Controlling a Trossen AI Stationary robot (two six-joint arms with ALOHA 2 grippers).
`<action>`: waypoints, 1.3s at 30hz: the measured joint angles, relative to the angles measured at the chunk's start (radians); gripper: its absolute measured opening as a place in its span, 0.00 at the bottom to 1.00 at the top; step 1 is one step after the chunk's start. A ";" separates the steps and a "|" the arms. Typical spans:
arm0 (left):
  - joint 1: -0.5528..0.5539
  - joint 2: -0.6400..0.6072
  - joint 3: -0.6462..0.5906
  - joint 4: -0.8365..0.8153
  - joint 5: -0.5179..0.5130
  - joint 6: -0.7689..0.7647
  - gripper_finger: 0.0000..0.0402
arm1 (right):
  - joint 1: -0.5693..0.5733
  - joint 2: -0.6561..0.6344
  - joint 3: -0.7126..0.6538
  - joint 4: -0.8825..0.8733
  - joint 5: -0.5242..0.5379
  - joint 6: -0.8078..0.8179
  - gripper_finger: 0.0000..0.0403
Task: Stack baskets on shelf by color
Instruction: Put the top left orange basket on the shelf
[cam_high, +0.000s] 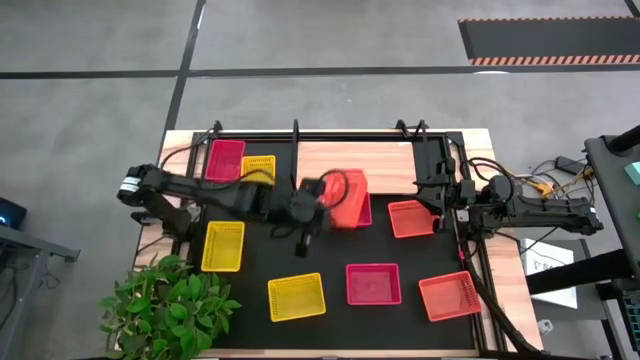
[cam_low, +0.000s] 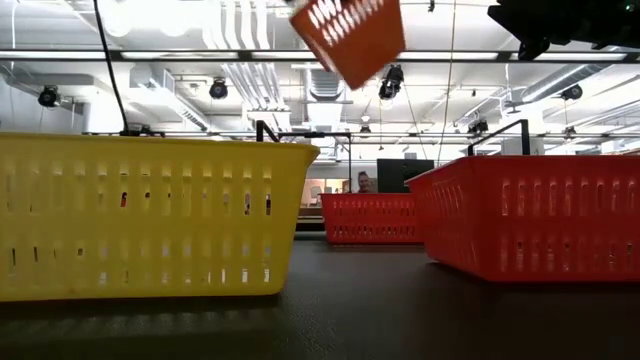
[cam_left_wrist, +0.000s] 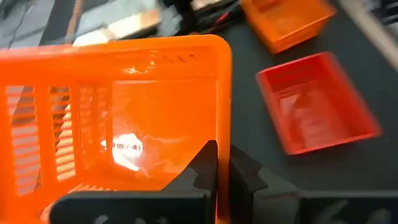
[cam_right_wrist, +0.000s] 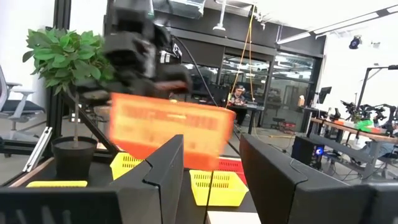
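My left gripper (cam_high: 318, 204) is shut on an orange basket (cam_high: 345, 203), held in the air over the middle of the black mat; it shows tilted high in the low view (cam_low: 350, 35). A red-pink basket's edge (cam_high: 368, 208) peeks out beneath it. The wooden shelf (cam_high: 385, 155) lies along the far side, with a red-pink basket (cam_high: 224, 160) and a yellow one (cam_high: 259, 168) at its left end. My right gripper (cam_right_wrist: 211, 168) waits open at the table's right side, touching nothing. My left gripper (cam_left_wrist: 224, 171) pinches one wall of the orange basket at its rim (cam_left_wrist: 224, 134), close to a corner. One finger (cam_left_wrist: 204, 163) is inside the basket and the other (cam_left_wrist: 247, 176) outside. The basket is lifted clear of the mat and tilted.
Loose on the mat lie two yellow baskets (cam_high: 222, 245) (cam_high: 296, 296), two red-pink ones (cam_high: 373, 283) and two orange ones (cam_high: 410, 218) (cam_high: 450, 296). A potted plant (cam_high: 165, 305) stands at the near left corner. Black uprights (cam_high: 296, 130) rise along the shelf.
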 joint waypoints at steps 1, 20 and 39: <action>0.024 0.011 0.000 0.000 -0.001 0.002 0.00 | 0.000 0.000 0.000 0.000 0.000 0.000 0.37; 0.231 0.267 -0.002 -0.001 -0.101 0.014 0.00 | 0.000 0.000 0.000 -0.008 0.000 -0.010 0.37; 0.303 0.269 -0.044 0.088 -0.146 0.013 0.00 | 0.000 0.000 0.000 -0.022 0.026 -0.009 0.37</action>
